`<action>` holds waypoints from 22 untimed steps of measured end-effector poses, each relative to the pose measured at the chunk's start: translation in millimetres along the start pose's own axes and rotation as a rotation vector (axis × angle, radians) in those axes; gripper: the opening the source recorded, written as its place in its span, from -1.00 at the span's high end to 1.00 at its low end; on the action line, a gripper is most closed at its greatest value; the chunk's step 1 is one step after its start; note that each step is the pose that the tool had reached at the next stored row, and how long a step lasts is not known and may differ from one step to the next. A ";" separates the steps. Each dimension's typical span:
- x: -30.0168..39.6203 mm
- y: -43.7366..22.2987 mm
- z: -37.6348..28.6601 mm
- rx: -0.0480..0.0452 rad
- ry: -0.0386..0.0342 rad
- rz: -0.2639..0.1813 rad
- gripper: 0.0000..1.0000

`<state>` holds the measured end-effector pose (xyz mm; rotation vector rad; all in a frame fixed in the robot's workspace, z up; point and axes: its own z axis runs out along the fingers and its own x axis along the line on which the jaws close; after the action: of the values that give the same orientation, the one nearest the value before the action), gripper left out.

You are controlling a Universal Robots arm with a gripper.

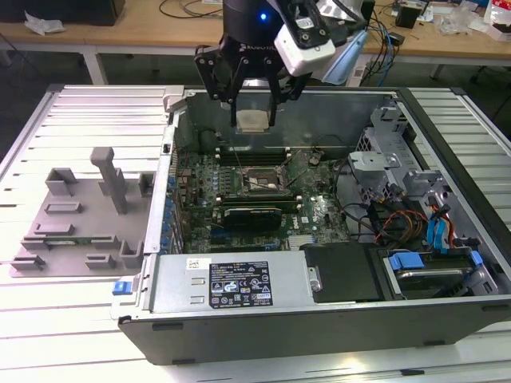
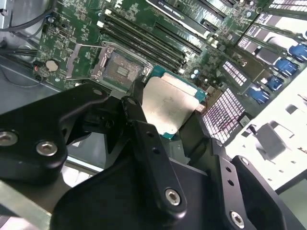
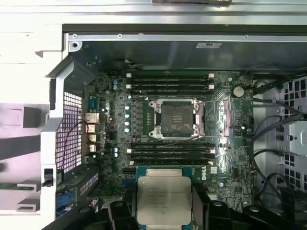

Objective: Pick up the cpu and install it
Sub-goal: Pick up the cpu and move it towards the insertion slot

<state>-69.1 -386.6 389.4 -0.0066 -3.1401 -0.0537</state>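
Observation:
The cpu is a flat square chip with a silver metal top; my gripper is shut on it and holds it in the air above the open computer case. In the second wrist view the cpu sits between the black fingers, its green rim showing. In the first wrist view the cpu hangs level over the motherboard. The empty socket lies open in the middle of the board, its metal frame flipped aside. The socket is below and in front of the gripper.
A grey plastic tray with upright blocks lies on the slatted table at the exterior view's left. Inside the case are memory slots, a graphics card, a power supply, cables and drive bays. The case walls surround the board.

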 end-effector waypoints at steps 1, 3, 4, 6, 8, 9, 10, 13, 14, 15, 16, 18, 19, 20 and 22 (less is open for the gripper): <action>0.0 -0.1 2.3 -0.0001 -0.0052 0.000 -0.09; 0.0 -0.2 6.7 -0.0001 -0.0112 0.000 -0.09; 0.0 -0.3 8.7 -0.0002 -0.0137 0.000 -0.09; 0.0 -0.4 11.0 0.0000 -0.0167 -0.001 -0.09; -2.5 -0.4 13.1 -0.0003 -0.0170 -0.001 -0.09; -4.1 -0.5 14.3 -0.0001 -0.0169 0.000 -0.09; -5.3 -0.5 16.0 0.0000 -0.0169 0.000 -0.09; -9.0 -0.6 21.6 0.0001 -0.0170 -0.001 -0.09; -9.6 -0.5 23.0 0.0002 -0.0169 -0.001 -0.09; -10.2 0.0 25.0 0.0000 -0.0171 0.000 -0.09; -11.0 0.8 27.1 0.0002 -0.0169 0.000 -0.09; -11.9 1.9 29.0 0.0002 -0.0170 0.000 -0.09; -12.2 2.4 29.8 0.0002 -0.0170 0.000 -0.09; -13.0 3.2 31.1 0.0000 -0.0170 -0.001 -0.09; -13.5 3.9 32.0 0.0002 -0.0169 0.000 -0.09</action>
<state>-55.6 -381.7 357.5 -0.0064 -3.1571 -0.0536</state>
